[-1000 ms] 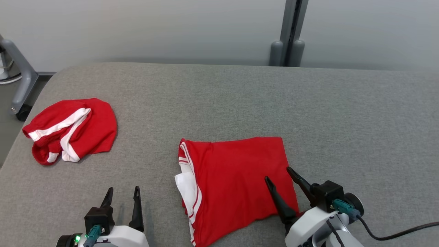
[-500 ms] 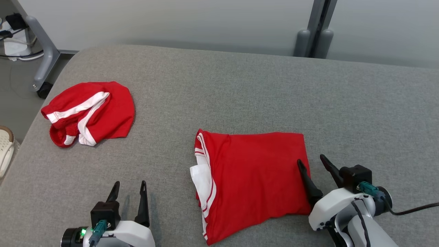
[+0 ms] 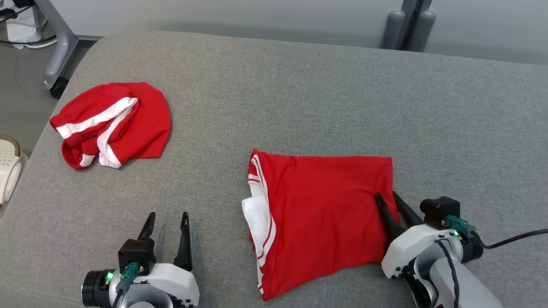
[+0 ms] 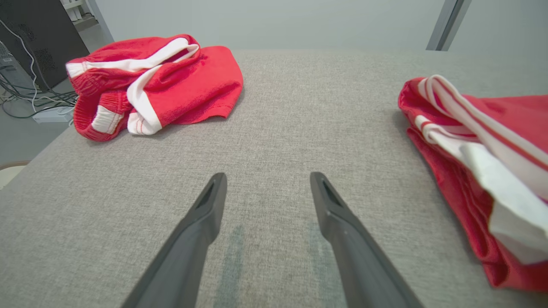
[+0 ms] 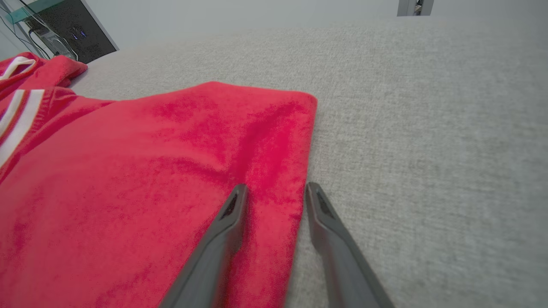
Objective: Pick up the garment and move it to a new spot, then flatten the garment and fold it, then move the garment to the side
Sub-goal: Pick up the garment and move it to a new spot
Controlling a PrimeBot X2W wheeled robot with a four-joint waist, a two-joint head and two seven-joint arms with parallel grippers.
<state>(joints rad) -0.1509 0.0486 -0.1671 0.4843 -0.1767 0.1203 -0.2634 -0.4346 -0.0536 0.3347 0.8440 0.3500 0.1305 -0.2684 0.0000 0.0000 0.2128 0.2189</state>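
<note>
From here the garment [image 3: 325,214] looks already folded, a red rectangle in the lower centre of the head view, so I judge only the move to the side is left. My right gripper [image 3: 385,195] straddles its right edge with the jaws narrow but apart, not yet pinching. My left gripper [image 3: 168,214] sits at lower left, jaws wide and holding nothing, over the bare grey surface [image 3: 299,85].
</note>
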